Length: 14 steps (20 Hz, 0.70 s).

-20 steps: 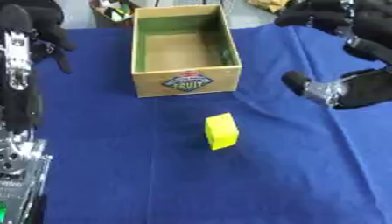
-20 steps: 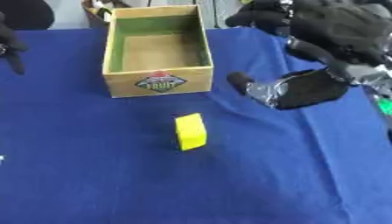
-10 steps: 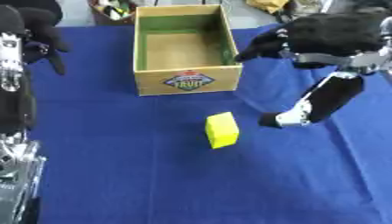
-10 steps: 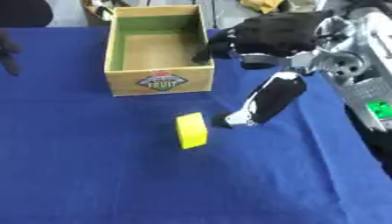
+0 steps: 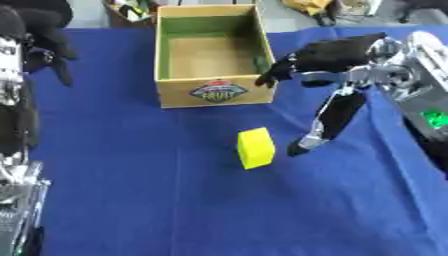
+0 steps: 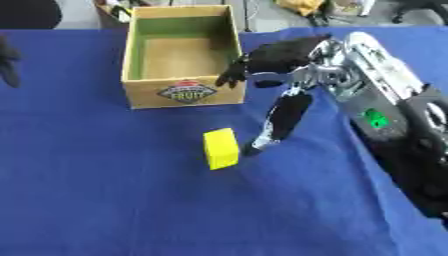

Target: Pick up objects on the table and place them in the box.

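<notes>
A yellow block (image 5: 255,148) stands on the blue cloth (image 5: 175,200), a little in front of the box. The box (image 5: 213,93) is open-topped cardboard with a green lining and a fruit label on its front wall; nothing shows inside it. My right hand (image 5: 325,56) hangs open to the right of the block and near the box's front right corner, fingers spread toward the box, thumb (image 5: 330,121) pointing down with its tip just right of the block. It holds nothing. My left hand (image 5: 44,35) is up at the far left, fingers hanging down, holding nothing.
My left arm (image 5: 13,150) runs down the left edge. My right forearm (image 6: 394,115), silver and black with a green light, fills the right side. Cluttered items lie beyond the cloth's far edge (image 5: 306,7).
My right hand has moved left and down toward the yellow block, its thumb tip now close beside it. The block and the box have not moved.
</notes>
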Tool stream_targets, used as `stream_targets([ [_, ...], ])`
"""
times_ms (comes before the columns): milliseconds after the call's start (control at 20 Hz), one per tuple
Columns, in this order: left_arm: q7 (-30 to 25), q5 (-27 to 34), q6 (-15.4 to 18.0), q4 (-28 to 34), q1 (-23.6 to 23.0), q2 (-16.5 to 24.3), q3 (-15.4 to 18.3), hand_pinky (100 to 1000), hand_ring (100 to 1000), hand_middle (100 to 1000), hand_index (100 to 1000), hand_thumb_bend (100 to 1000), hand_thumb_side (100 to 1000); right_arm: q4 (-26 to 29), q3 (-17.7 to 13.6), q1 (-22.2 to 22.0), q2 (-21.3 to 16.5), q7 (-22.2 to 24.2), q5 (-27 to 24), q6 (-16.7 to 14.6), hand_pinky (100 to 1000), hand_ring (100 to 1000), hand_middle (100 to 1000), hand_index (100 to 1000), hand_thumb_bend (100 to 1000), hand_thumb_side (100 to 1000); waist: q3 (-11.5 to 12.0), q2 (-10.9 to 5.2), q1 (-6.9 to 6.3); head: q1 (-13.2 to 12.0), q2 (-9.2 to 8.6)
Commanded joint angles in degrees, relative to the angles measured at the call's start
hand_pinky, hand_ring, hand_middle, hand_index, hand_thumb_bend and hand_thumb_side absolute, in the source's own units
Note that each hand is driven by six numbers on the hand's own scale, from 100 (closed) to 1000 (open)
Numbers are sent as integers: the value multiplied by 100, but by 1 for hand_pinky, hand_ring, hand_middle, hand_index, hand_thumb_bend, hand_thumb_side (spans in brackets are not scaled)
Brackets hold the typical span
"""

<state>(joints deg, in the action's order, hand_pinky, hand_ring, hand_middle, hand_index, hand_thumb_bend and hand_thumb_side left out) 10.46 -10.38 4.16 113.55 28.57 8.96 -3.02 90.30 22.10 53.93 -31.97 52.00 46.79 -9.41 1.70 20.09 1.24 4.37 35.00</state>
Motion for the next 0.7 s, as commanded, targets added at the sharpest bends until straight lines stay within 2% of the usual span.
stream_targets([
  [50,-12,10,14,104,85,3,-36,252,455,457,634,100,841,-283,-9,134,197,-3,416,181,764,836,804,1000,589,586,6,-110,-8,77,-38],
  [250,-18,9,13,104,97,-5,-39,252,455,457,634,100,841,-449,13,141,411,-3,939,285,762,838,808,1000,564,589,14,-95,-8,168,-99],
  [700,-32,7,6,104,97,-10,-45,252,455,457,634,100,841,-594,53,135,630,-3,1379,282,759,841,822,1000,538,587,-11,-98,-12,173,-130],
])
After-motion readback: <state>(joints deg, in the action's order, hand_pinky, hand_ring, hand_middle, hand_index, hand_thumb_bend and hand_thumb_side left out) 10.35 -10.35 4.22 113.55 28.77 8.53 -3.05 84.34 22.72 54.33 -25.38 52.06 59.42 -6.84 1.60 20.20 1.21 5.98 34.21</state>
